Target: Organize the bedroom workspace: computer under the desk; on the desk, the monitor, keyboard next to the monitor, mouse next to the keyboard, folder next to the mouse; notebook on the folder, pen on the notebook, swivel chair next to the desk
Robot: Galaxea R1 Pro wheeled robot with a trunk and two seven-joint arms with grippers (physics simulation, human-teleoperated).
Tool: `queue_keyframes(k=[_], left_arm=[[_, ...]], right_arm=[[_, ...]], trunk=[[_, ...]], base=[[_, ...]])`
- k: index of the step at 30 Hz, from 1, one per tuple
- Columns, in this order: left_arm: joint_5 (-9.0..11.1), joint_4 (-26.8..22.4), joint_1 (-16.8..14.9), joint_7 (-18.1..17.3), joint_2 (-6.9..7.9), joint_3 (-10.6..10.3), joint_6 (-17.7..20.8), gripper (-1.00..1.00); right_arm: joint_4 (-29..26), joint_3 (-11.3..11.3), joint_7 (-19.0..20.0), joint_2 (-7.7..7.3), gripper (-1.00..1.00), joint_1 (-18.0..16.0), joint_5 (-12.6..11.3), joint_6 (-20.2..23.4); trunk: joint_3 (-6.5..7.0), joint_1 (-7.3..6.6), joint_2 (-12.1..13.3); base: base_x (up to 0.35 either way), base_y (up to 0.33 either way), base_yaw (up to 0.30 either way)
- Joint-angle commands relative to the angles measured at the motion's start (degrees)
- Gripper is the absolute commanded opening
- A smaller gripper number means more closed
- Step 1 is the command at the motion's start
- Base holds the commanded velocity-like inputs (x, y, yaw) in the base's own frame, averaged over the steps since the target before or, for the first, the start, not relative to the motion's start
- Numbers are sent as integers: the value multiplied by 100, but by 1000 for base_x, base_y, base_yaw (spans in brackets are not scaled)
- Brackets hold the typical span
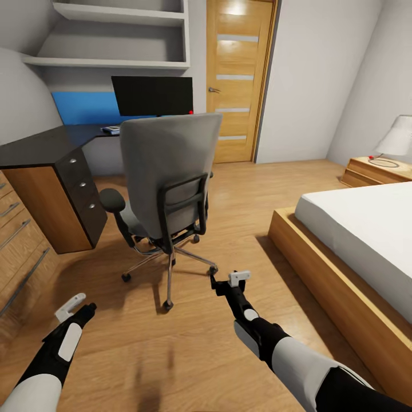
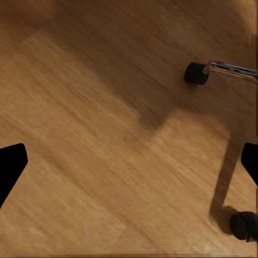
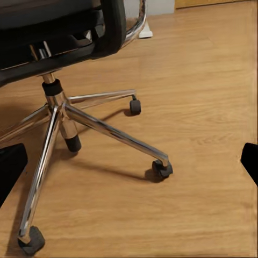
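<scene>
A grey padded swivel chair with black armrests and a chrome five-star base (image 1: 166, 189) is standing on the light wood floor (image 1: 189, 355) of the attic bedroom, its backrest facing the robot and its seat pointing toward the glossy black L-shaped worktop (image 1: 40, 147) beyond. Open floor is lying between the chair and the low wooden bed frame (image 1: 320, 280) on the right, and more is running back to the oak door (image 1: 239, 80). The wide black monitor (image 1: 152, 95) is standing at the worktop's far edge, its long axis running along the wall; whatever lies on the seat is hidden by the backrest.

The left hand (image 1: 71, 307) is hanging low over bare floor near the light wooden dresser (image 1: 20, 252), its black fingers (image 2: 12, 166) spread wide apart; its wrist view is catching two castors and a chrome leg. The right hand (image 1: 229, 281) is hovering just short of the chair's nearest castor, fingers (image 3: 12, 166) likewise spread, its wrist camera looking under the seat at the chrome column and splayed legs, which the head view is partly hiding.
</scene>
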Motion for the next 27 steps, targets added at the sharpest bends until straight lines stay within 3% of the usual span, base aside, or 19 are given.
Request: queue_keyframes(k=[1,9,18,22,23,27], left_arm=[[59,-11,-1,26,-4,-17,27,100],[59,-3,-1,30,-26,-79,27,100],[58,-2,-1,23,-29,-113,27,100],[58,-2,-1,26,-34,-344,27,100],[53,-1,-1,41,-180,-1037,27,100],[51,-2,-1,38,-246,-1111,27,100]], right_arm=[[0,51,-107,1,100,-6,-21,-21],[-18,60,-349,28,100,-5,-24,-32],[-19,54,-361,53,100,-6,-24,-28],[-16,52,-360,53,100,-6,-24,-31],[-4,45,-359,50,100,-6,-17,-32],[-2,45,-359,46,100,-6,-16,-32]], trunk=[[-5,-1,-2],[-5,-1,-2],[-5,-1,-2],[-5,-1,-2],[-5,-1,-2],[-5,-1,-2]], base=[[-11,0,0],[-3,0,0],[0,0,0],[0,0,0],[0,0,0],[0,0,0]])
